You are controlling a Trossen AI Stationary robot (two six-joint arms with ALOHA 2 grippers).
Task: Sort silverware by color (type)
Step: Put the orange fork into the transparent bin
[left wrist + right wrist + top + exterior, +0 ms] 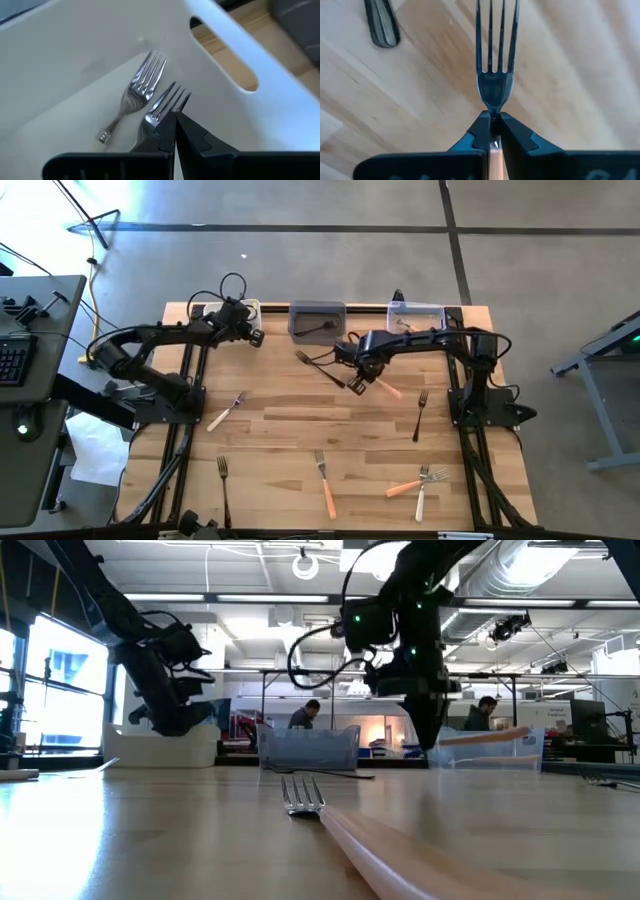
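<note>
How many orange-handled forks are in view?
4 orange-handled forks: one held in the right gripper, mid-table; one bottom centre of the high view; one bottom right; one in the right-hand clear bin. The bins may hide more.

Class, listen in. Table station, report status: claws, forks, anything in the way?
Right claw shut on orange-handled fork, mid-table. Left claw shut, over white bin holding two forks. Dark forks lie beside right claw.

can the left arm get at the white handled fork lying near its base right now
Probably yes: the white-handled fork lies in open table with nothing around it, on the left arm's side. The left gripper is shut, empty, over the white bin, so it must swing back.
</note>
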